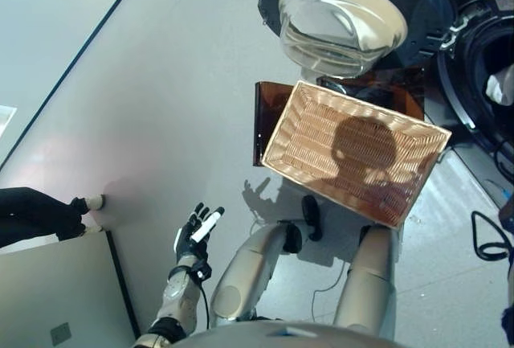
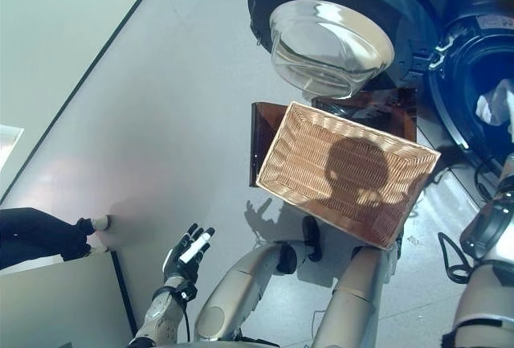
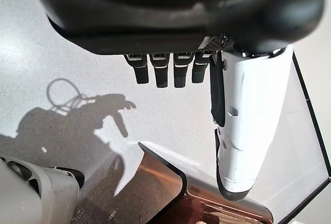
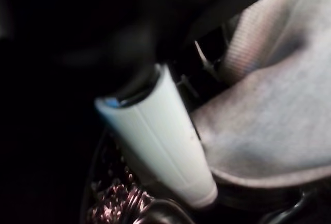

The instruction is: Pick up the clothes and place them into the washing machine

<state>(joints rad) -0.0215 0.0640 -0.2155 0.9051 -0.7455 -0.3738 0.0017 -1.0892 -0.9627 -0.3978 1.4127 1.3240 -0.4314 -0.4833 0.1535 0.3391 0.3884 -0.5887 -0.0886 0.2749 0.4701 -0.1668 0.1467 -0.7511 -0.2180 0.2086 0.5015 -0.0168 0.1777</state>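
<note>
Grey floor (image 1: 185,99) stretches under the scene, with the washing machine (image 2: 474,67) at the far right, its round glass door (image 1: 345,18) swung wide open. Pale cloth (image 2: 494,103) shows inside the drum opening; the right wrist view shows grey fabric (image 4: 269,115) lying close against the white-covered thumb of the right hand (image 4: 160,146), deep in the dark drum. Whether that hand's fingers are curled on the cloth or loose cannot be told, since they are hidden. Just before the machine door, a woven wicker basket (image 1: 281,143) sits on a dark brown stand (image 1: 261,115), holding no clothes. The left hand (image 1: 195,235) hangs low at the robot's left side, well apart from the basket, fingers straight and slightly spread, holding nothing. At the far left edge a person's dark-trousered legs reach in beside a pale panel (image 1: 56,292).
</note>
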